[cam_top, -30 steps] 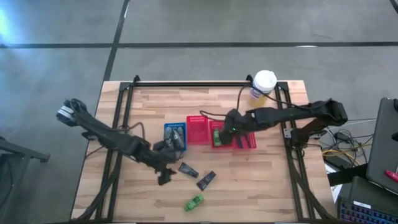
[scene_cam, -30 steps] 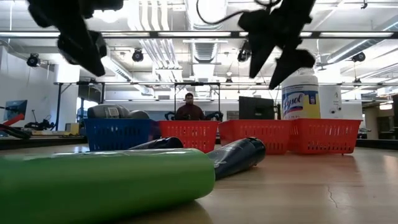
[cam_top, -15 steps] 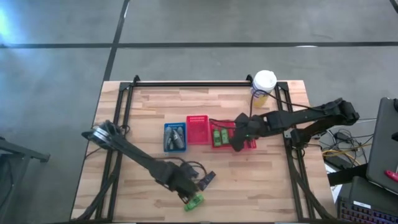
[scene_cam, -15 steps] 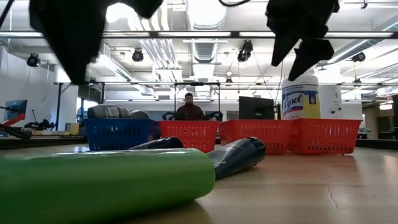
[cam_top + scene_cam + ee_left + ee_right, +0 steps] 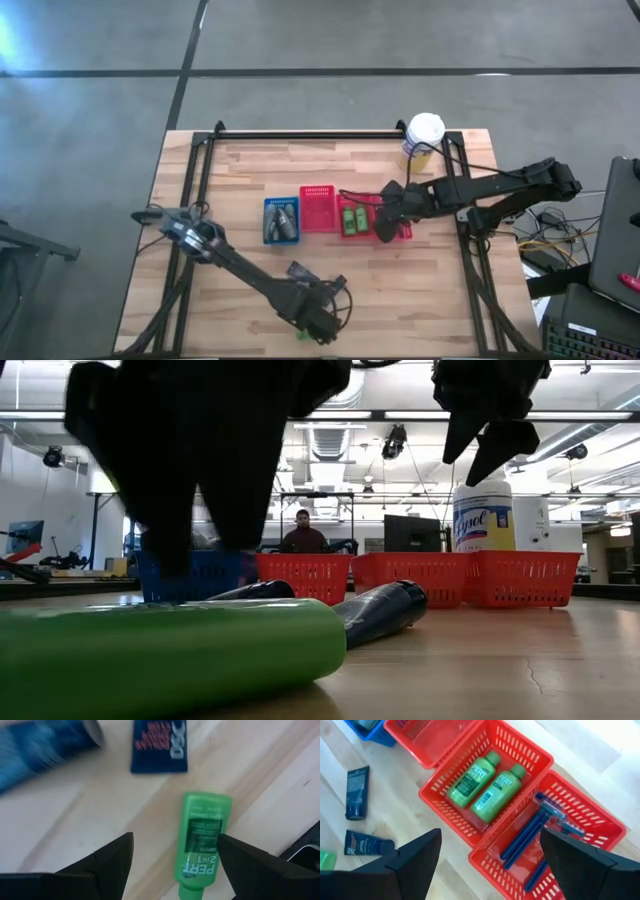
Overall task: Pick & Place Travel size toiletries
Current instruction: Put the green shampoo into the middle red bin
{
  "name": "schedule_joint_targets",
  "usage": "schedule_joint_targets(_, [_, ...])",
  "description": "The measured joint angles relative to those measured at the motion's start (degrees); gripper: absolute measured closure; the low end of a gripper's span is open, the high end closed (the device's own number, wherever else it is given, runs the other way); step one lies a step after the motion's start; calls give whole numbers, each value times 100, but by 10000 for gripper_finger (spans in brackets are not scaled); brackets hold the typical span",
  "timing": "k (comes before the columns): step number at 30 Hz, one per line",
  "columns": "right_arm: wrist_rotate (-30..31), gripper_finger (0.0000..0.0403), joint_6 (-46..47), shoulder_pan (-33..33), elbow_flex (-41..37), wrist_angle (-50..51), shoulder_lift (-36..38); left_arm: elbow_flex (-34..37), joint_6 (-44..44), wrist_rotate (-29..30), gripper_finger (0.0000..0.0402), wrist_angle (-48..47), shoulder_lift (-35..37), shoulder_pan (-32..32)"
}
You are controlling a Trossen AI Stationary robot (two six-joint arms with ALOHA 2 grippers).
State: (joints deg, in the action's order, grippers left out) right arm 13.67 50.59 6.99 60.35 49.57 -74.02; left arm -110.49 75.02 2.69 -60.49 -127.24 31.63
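Your left gripper (image 5: 172, 865) hangs low over the near edge of the table (image 5: 230, 165), fingers spread and holding nothing, with the loose green bottle (image 5: 199, 839) lying flat on the wood between them. Treat that bottle as light, smooth plastic that will likely roll or squirt out if you pinch near its rounded shoulders. Take it across the flat labelled middle of the body, not at the cap, and close gently; it looks stiff enough to bear a firm squeeze. Just beyond it lie two dark flat tubes (image 5: 160, 745), apart from the bottle; these look soft and thin, so you would need to get low and grip them across their width.

Moving right along the row of trays, the blue tray (image 5: 281, 220) holds grey bottles, though the overhead view does not let you count them. The first red tray (image 5: 427, 737) next to it looks bare, as far as its visible part shows. The middle red tray (image 5: 485, 782) holds two green bottles (image 5: 470, 780) side by side, so that is probably where yours belongs. The far red tray (image 5: 555, 840) holds blue razors (image 5: 532, 832) laid lengthwise together.

Your right gripper (image 5: 490, 865) hovers above those last two trays, released and carrying nothing. Behind it, the white-capped jar (image 5: 424, 137) stands near the table's far corner.
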Motion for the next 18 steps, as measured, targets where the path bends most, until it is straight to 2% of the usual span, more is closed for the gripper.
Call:
schedule_joint_targets(7, [-15,61,-2,0,-52,126,0,-283,14,-235,112,61,-280,48])
schedule_joint_targets(13, [-19,46,-12,0,-110,121,2,-274,-28,-325,112,109,-306,125])
schedule_joint_targets(18, [-19,48,-35,2,-156,124,0,-270,-227,-464,112,205,-504,201])
